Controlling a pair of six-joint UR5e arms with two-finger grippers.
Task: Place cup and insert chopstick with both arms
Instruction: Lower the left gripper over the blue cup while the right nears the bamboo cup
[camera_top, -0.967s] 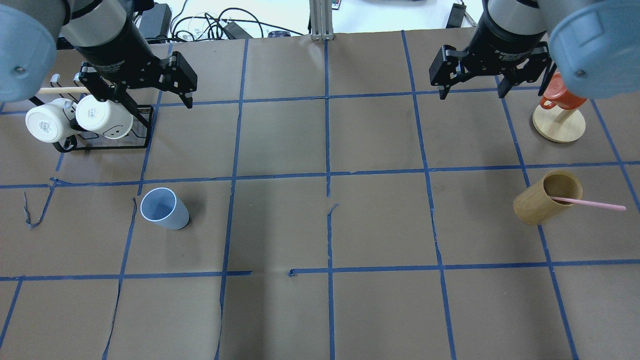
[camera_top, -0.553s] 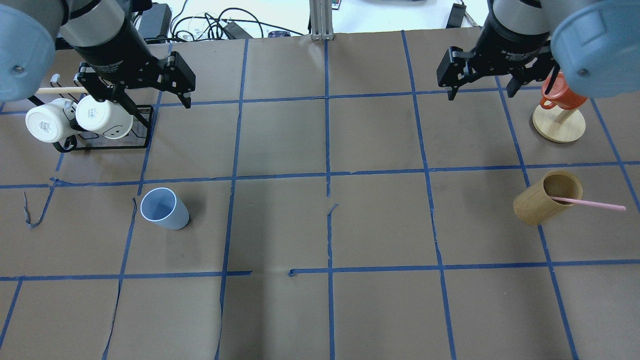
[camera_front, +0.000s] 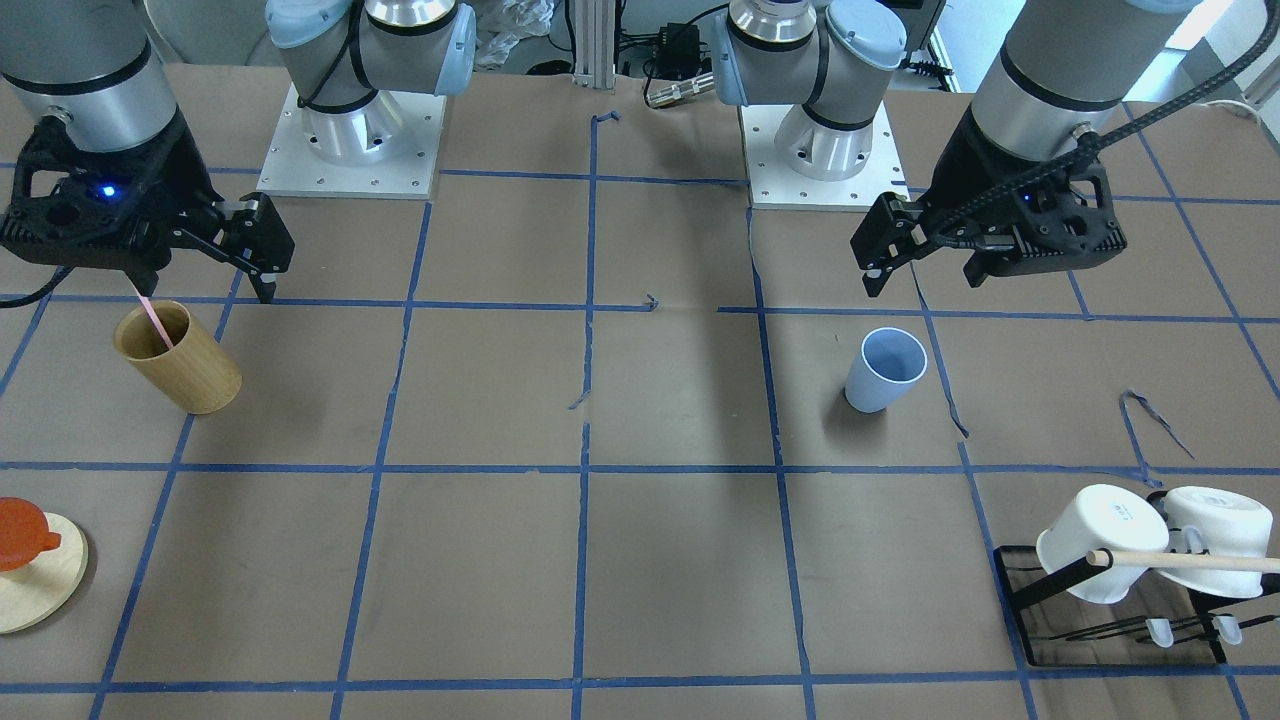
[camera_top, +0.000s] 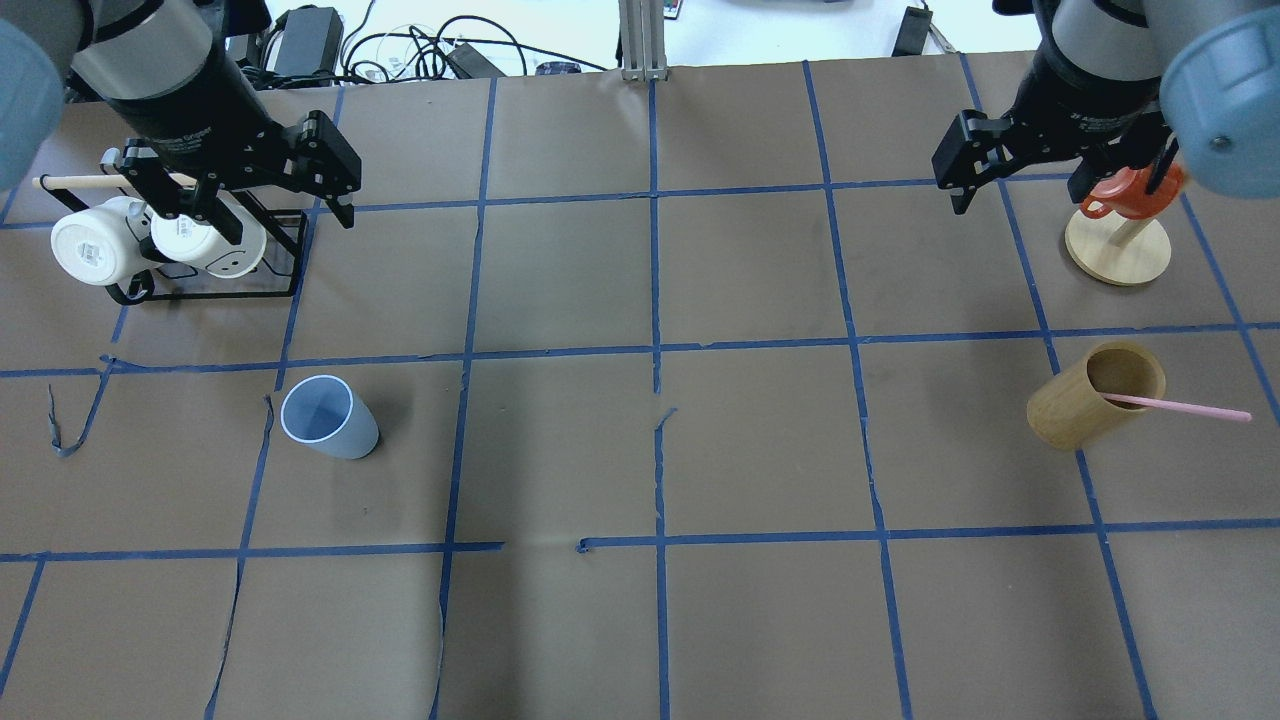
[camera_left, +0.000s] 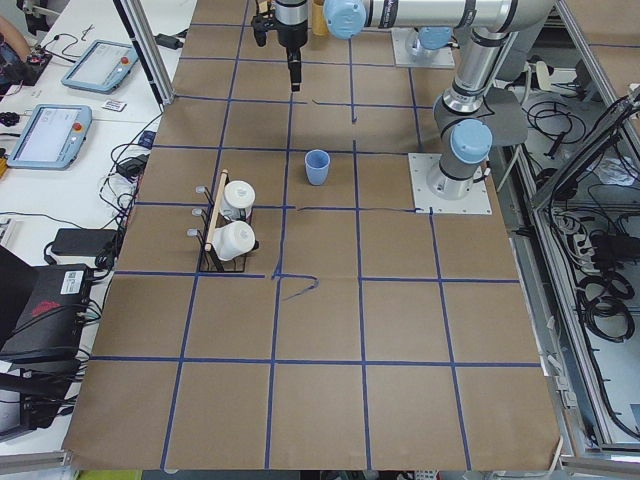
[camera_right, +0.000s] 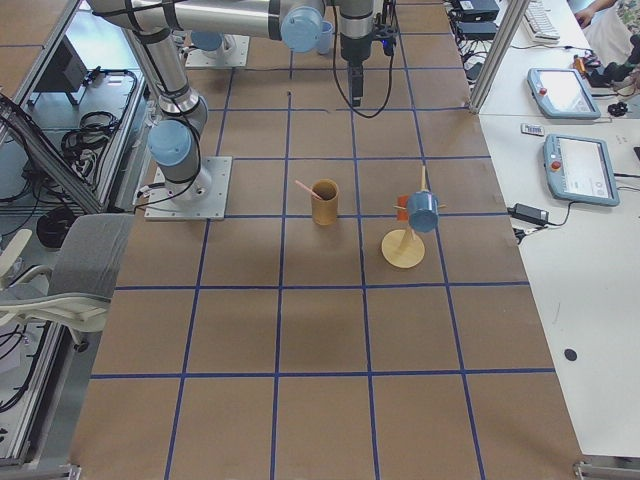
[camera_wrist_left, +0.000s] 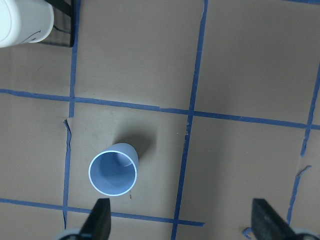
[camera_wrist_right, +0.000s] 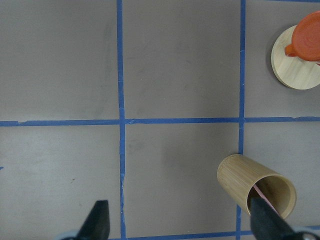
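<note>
The cup (camera_top: 330, 418) stands alone on bare counter (camera_top: 650, 620), open on every side to my left fingers (camera_wrist_left: 99, 221); the mug rack (camera_top: 205, 275) sits well beyond it. On my right, the chopstick (camera_top: 1185, 409) slants out of the wooden holder (camera_top: 1085, 400), and the round stand (camera_top: 1117, 250) is near on its far side.

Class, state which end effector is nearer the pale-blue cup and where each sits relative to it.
Left. The left end effector hangs high, roughly over the cup; the right end effector is far across the table.
</note>
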